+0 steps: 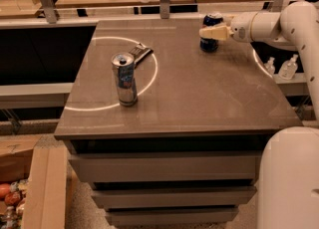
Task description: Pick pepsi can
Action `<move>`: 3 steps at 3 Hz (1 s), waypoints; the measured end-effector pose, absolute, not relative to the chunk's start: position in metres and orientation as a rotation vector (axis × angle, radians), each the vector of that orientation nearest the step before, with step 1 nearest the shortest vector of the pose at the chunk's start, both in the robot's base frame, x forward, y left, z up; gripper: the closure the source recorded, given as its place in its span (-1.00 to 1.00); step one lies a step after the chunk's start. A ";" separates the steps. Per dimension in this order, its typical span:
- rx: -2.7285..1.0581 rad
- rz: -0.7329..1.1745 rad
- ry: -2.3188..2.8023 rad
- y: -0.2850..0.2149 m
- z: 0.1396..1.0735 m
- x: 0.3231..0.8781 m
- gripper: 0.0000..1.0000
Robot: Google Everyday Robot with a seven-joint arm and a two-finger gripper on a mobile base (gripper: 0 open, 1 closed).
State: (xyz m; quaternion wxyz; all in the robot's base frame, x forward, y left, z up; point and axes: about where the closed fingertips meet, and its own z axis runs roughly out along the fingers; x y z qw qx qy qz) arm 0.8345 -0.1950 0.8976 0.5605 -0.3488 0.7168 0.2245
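The pepsi can point(209, 45), dark blue with a silver top, stands near the far right corner of the grey table point(199, 103). My gripper point(205, 32) has reached in from the right at the can's mid height. One cream finger point(215, 33) crosses in front of the can and the other is hidden behind it, so the can sits between them. The gripper is open around the can, which still rests on the table. My white arm point(279, 24) stretches in from the right edge.
A taller, slim silver can point(124, 78) stands left of centre on a white circle marking. A small dark flat object point(139, 53) lies behind it. Two small clear bottles point(279, 66) sit on a lower surface beyond the right edge. Drawers run below the tabletop.
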 end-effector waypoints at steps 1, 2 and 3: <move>-0.856 0.565 1.685 -0.188 0.906 0.827 0.30; -0.910 0.607 1.639 -0.176 0.929 0.812 0.78; -0.960 0.644 1.590 -0.166 0.951 0.798 1.00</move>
